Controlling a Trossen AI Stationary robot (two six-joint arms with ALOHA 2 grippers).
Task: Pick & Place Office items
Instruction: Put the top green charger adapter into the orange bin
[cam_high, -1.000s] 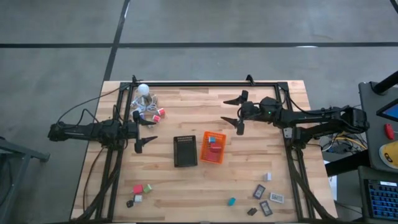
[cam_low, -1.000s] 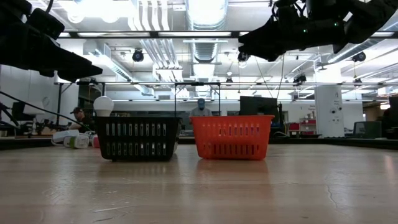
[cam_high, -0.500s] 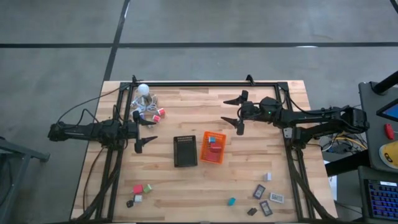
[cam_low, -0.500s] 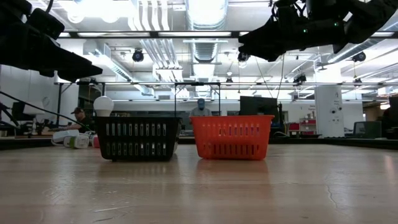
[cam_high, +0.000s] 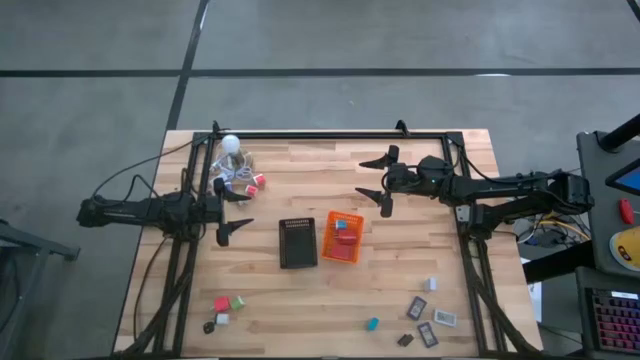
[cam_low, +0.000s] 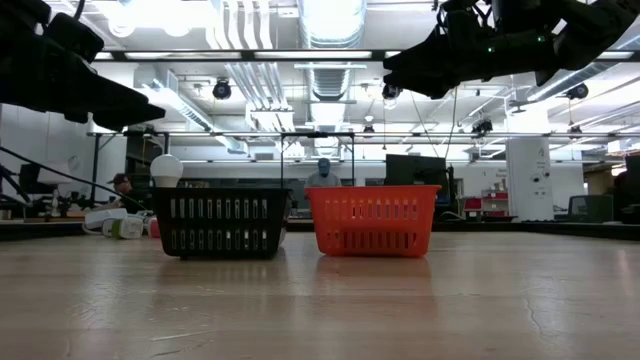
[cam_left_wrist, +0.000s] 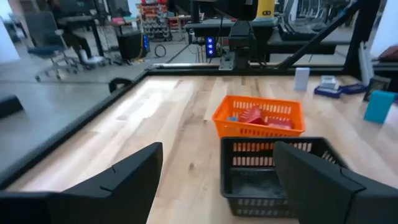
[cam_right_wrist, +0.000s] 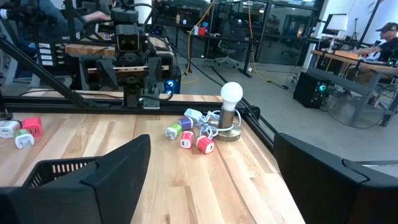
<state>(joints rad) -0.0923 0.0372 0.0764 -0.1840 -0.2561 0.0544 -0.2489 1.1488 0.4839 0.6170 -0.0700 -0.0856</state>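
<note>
Two claws, both mine, hover spread wide and empty: left gripper (cam_high: 234, 213) beside the black tray (cam_high: 297, 242), right gripper (cam_high: 378, 182) beyond the orange tray (cam_high: 343, 237) (blocks inside). Office items (cam_high: 425, 320) lie near the table's (cam_high: 300, 300) front corners.

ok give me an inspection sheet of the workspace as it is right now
surface: wooden table, bare boards between the groups of things
job's things: orange tray holding some pieces, black tray beside it; loose office items near left front and right front
clutter: white light bulb with coiled cable, small blocks around it
grippers: left hand open, empty; right hand open, empty; both above the table
cables: coiled cable by the bulb
surroundings: people at desks behind
</note>
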